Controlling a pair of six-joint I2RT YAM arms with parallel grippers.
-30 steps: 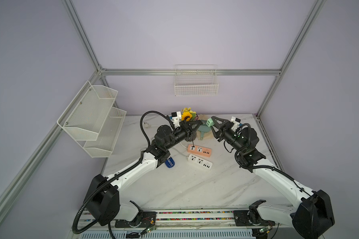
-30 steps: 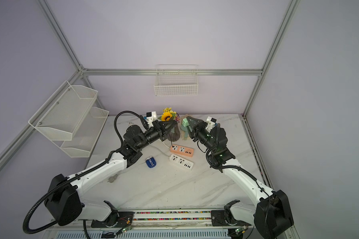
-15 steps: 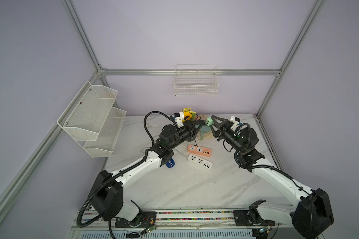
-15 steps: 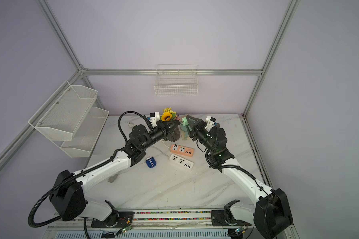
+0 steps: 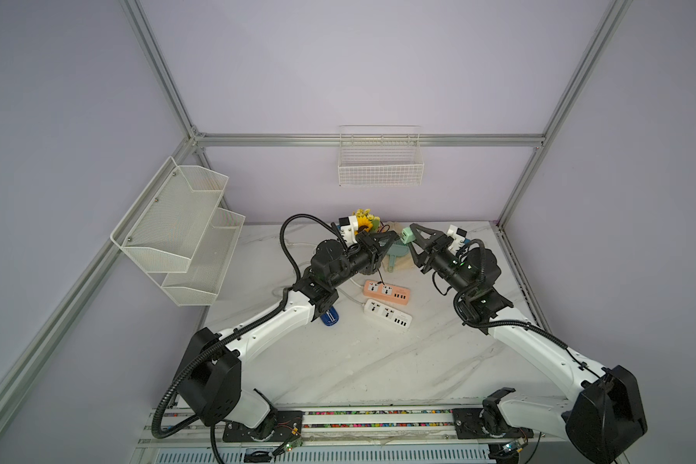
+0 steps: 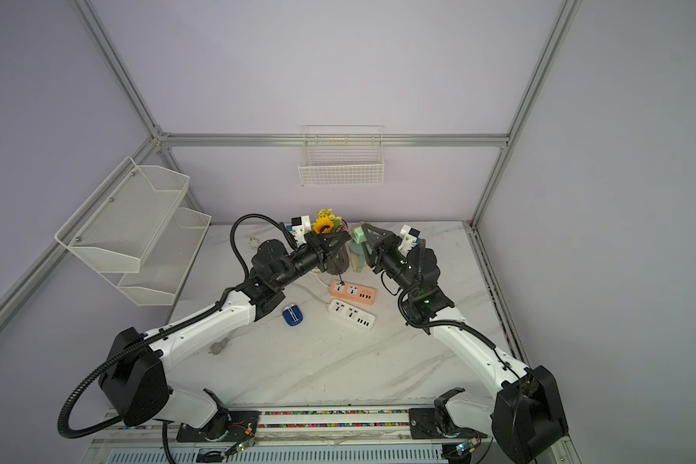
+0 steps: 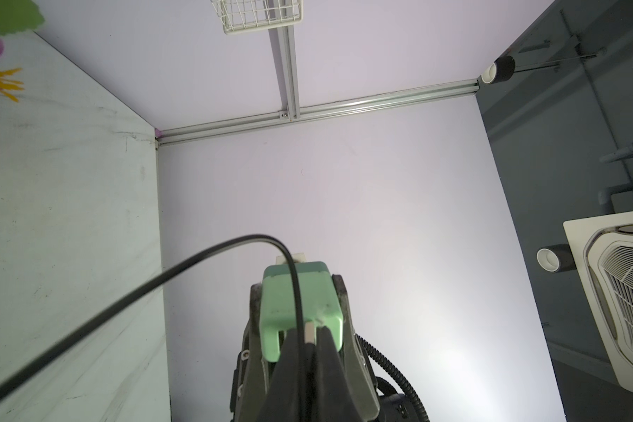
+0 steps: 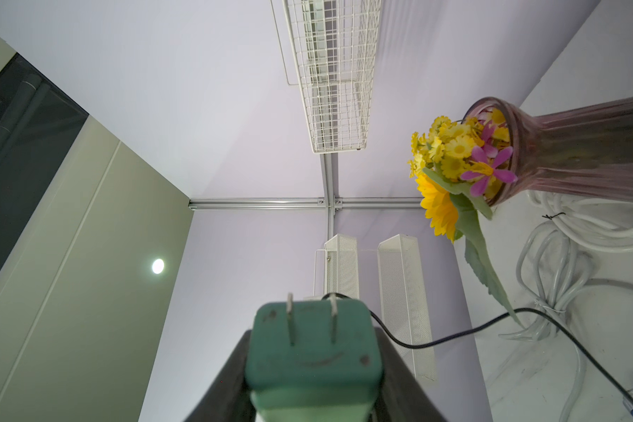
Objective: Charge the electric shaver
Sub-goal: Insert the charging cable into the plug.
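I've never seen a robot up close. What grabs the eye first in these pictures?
At the back of the marble table two arms meet tip to tip. The right end effector grips a mint-green plug adapter, and the left end effector pinches the end of a black cable right at it. A vase of yellow flowers stands close by. Nearer the front, the small blue electric shaver lies untouched near an orange power strip and a white power strip.
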